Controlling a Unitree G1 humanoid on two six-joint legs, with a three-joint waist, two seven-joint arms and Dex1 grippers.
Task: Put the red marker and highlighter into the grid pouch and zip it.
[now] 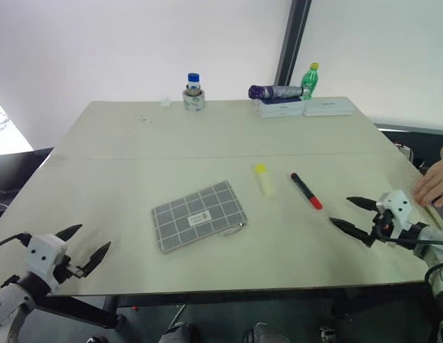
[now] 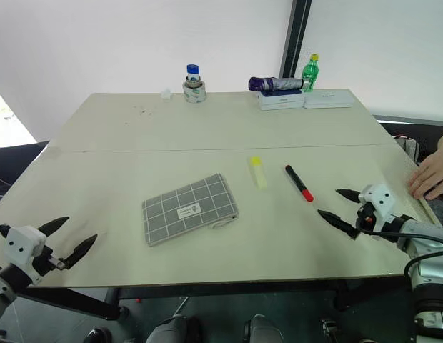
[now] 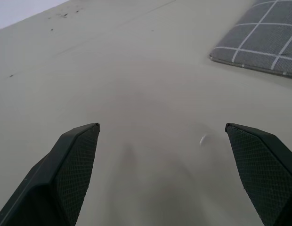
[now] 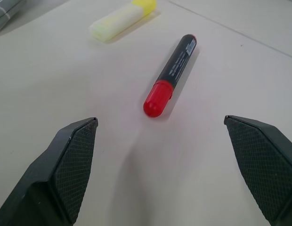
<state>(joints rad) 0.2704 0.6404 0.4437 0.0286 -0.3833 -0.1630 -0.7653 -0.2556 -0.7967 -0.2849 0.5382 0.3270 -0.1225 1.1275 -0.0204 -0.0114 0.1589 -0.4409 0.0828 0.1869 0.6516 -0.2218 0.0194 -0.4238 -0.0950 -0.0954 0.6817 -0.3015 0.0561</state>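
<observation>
We saw the red marker (image 4: 170, 75) lying on the surface (image 1: 136, 150) just ahead of the wide-spread right end effector (image 1: 356, 216), the highlighter (image 1: 263, 179) beyond it; the grid pouch (image 1: 199, 215) lay near the wide, empty left end effector (image 1: 85, 245)

Pouch (image 1: 199, 215) of woven grey cloth; marker (image 4: 171, 74) and highlighter (image 4: 121, 20) smooth glossy plastic; table (image 1: 207, 136) matt beige; finger pads (image 4: 73, 160) cross-hatched black
</observation>
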